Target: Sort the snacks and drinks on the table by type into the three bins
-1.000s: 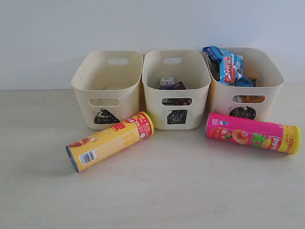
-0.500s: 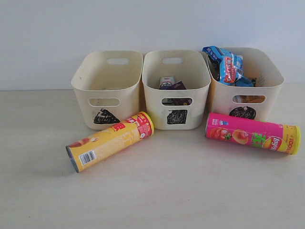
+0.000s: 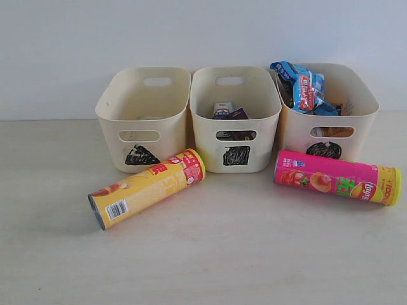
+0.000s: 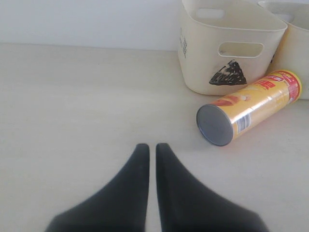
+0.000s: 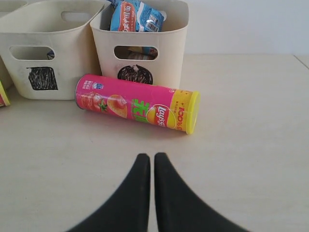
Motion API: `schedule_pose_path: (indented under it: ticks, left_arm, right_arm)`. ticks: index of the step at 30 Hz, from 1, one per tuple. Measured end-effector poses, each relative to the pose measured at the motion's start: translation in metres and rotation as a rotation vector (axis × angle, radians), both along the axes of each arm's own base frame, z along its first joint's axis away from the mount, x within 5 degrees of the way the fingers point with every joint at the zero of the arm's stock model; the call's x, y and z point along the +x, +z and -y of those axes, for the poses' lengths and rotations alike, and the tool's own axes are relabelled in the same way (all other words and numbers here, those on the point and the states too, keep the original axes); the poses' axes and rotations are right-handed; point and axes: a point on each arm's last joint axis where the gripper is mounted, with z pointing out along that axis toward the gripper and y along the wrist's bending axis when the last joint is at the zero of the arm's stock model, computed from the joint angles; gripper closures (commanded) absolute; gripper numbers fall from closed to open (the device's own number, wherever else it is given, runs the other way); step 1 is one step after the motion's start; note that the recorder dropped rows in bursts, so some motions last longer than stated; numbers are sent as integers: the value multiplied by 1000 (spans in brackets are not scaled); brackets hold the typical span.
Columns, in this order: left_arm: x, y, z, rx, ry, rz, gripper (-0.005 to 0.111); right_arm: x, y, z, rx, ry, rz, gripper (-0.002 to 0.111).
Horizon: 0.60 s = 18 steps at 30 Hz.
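Yellow, red-labelled chip tube (image 3: 147,189) lies slanted at centre left on the pale beige table (image 3: 222,254), pink yellow-capped tube (image 3: 337,177) at right. Blue crinkly packets (image 3: 304,88) overtop the right cream plastic bin (image 3: 356,121).

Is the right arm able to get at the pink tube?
Probably yes: the pink tube lies on open table just ahead of the right gripper, nothing between them, though its jaws are shut.

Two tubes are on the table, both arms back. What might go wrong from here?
1. The yellow tube and the pink tube both lie on their sides, so a clumsy nudge may roll them away.
2. The blue packets heap above the rim of the circle bin, just behind the pink tube; lifting it might knock one out.
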Motion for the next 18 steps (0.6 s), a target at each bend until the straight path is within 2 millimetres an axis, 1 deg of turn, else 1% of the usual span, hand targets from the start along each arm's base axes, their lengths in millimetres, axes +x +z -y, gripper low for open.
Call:
schedule_pose_path:
  ticks: [4, 8, 11, 14, 18]
  left_arm:
    - [0, 0, 0, 14, 0, 1, 103]
    - [1, 5, -1, 102, -9, 64, 103]
    - [3, 16, -1, 107, -12, 180, 103]
    - [3, 28, 0, 64, -10, 313, 103]
    - [2, 39, 1, -1, -8, 437, 103]
  right_arm:
    - [0, 0, 0, 0, 0, -2, 108]
    - [0, 0, 0, 0, 0, -2, 108]
    - [0, 0, 0, 0, 0, -2, 108]
    - [0, 0, 0, 0, 0, -2, 108]
    - [0, 0, 0, 0, 0, -2, 108]
